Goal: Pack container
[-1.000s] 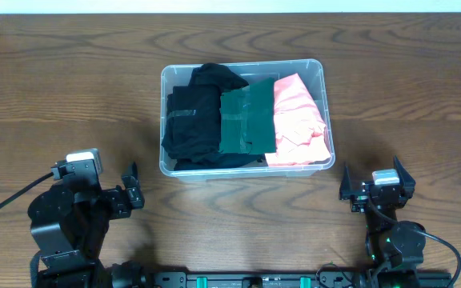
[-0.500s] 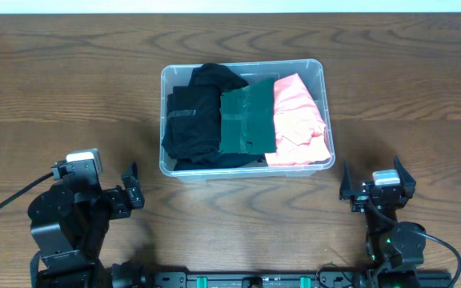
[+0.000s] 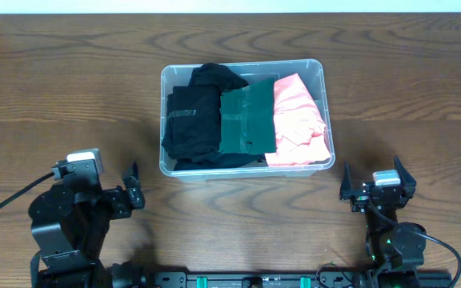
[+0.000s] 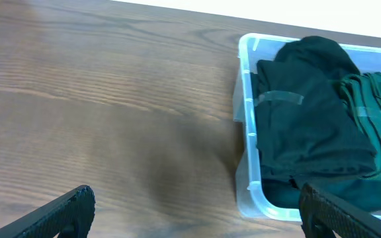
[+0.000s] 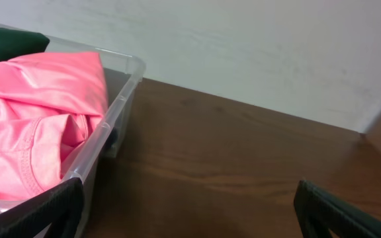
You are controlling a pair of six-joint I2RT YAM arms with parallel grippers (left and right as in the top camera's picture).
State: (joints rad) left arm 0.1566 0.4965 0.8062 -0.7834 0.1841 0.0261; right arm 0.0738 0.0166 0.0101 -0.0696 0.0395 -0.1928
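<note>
**Filled container mid-table, both arms at the near edge**

The large rectangular clear plastic container (image 3: 214, 171) was seen on the dark wooden table (image 3: 70, 80). A black folded garment (image 3: 192, 120), a dark green one (image 3: 246, 120) and a pink one (image 3: 298, 120) were packed side by side in it. The left gripper (image 3: 132, 186) and right gripper (image 3: 372, 178) were held well above the table, aimed toward it, jaws spread apart and empty. The container was set ahead of them, untouched.

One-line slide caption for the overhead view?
Container packed with black garment, green garment and pink garment; left gripper and right gripper open, empty.
</note>
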